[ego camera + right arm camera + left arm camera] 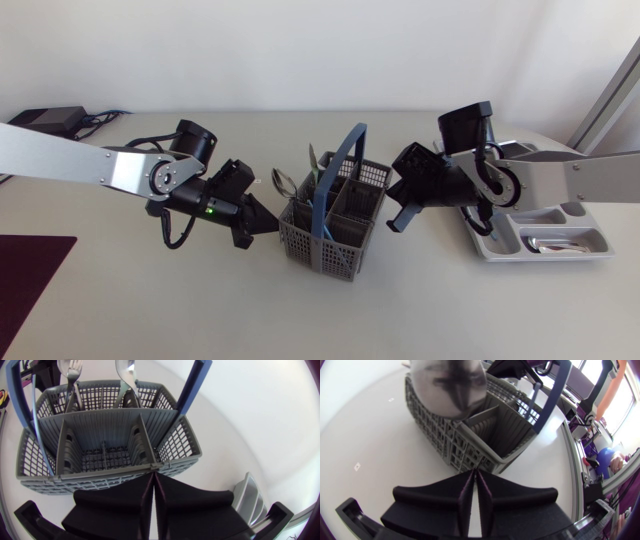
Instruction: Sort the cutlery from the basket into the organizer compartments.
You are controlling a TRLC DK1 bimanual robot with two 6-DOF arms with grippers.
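The grey basket [335,232] with a blue handle [340,165] stands mid-table. A spoon [283,181] and a fork [312,160] stick up from its far left compartments. My left gripper [270,222] is shut and empty, its tips right at the basket's left wall. In the left wrist view the gripper [476,480] points at the basket's [490,440] lower corner, with the spoon bowl [451,385] looming above. My right gripper [397,215] is shut and empty beside the basket's right wall. From its wrist, the gripper [153,482] faces the basket [105,435], fork [71,372] and spoon [127,375].
The grey organizer tray [500,245] lies at the right under my right arm, with a piece of cutlery [555,243] in its front compartment; its edge [247,497] shows beside the right gripper. A dark mat [30,290] lies front left. A black box [45,118] with cables sits back left.
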